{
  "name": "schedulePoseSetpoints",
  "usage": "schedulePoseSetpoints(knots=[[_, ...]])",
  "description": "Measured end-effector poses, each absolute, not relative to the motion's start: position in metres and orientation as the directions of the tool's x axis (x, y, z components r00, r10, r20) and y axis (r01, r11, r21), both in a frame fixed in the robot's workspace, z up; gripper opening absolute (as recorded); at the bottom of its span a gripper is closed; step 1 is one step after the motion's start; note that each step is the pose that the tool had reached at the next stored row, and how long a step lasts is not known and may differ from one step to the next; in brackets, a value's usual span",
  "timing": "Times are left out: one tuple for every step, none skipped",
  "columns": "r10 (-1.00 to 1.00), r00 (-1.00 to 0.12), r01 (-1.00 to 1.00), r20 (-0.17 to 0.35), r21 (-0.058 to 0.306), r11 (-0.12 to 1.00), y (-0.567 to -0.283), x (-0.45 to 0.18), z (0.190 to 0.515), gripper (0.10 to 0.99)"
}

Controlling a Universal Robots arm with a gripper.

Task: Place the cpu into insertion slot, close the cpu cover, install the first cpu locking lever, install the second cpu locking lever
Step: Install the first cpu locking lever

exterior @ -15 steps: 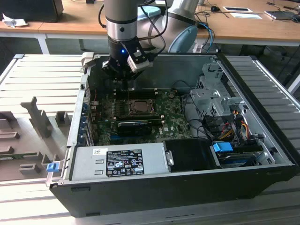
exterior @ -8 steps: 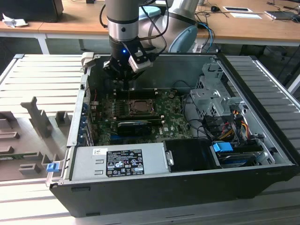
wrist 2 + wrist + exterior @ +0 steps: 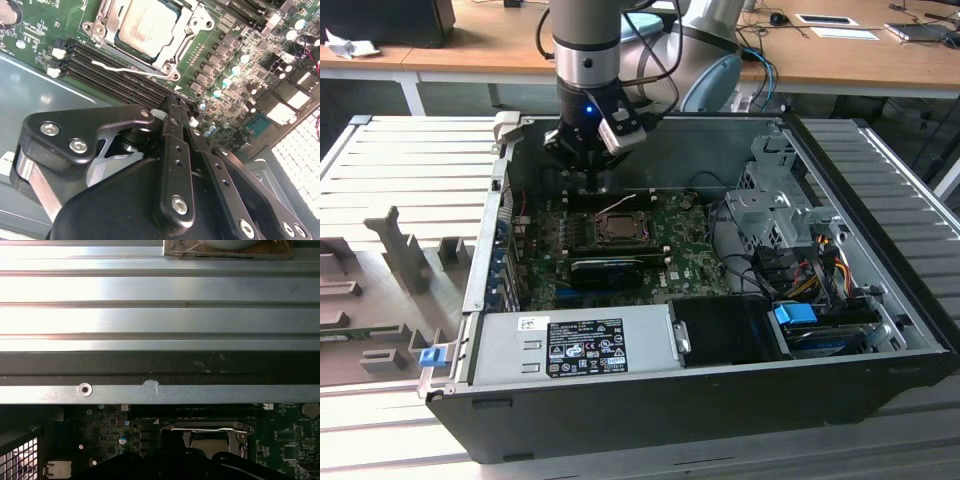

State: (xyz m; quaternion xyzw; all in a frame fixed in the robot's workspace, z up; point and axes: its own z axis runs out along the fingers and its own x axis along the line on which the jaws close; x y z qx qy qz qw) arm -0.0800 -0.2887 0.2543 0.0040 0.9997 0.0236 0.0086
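Note:
The cpu (image 3: 147, 25), a pale beige-silver square, lies in the insertion slot (image 3: 165, 64) on the green board. The silvery cpu cover (image 3: 192, 27) lies down around it, framing its face. A thin wire locking lever (image 3: 125, 69) sticks out loose along one side of the socket, also seen as a silver rod (image 3: 210, 429) in the first wrist view. My gripper (image 3: 175, 107) hovers over the black memory slots beside the socket, fingers shut together with nothing between them. In the exterior view the gripper (image 3: 598, 185) hangs just behind the socket (image 3: 620, 228), near the case's back wall.
The open computer case (image 3: 480, 250) walls in the board. A long black card (image 3: 608, 268) lies in front of the socket, then the grey power supply (image 3: 575, 345). A drive cage (image 3: 775, 200) and cables (image 3: 820, 265) fill the exterior view's right.

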Motion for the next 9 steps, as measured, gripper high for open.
schedulePoseSetpoints(knots=[[0.008,-1.000,0.008,-0.017,0.047,0.999,-0.2887,-0.0793,0.2543,0.106],[0.009,-1.000,0.008,-0.017,0.047,0.999,-0.2886,-0.0781,0.2541,0.106],[0.009,-1.000,0.008,-0.017,0.047,0.999,-0.2886,-0.0772,0.2540,0.106],[0.008,-1.000,0.008,-0.017,0.047,0.999,-0.2886,-0.0760,0.2539,0.106],[0.008,-1.000,0.008,-0.017,0.047,0.999,-0.2887,-0.0751,0.2537,0.106],[0.008,-1.000,0.008,-0.017,0.047,0.999,-0.2887,-0.0744,0.2533,0.106],[0.008,-1.000,0.008,-0.017,0.047,0.999,-0.2887,-0.0732,0.2528,0.106],[0.008,-1.000,0.008,-0.017,0.048,0.999,-0.2887,-0.0720,0.2521,0.106],[0.009,-1.000,0.008,-0.017,0.050,0.999,-0.2890,-0.0716,0.2518,0.106]])
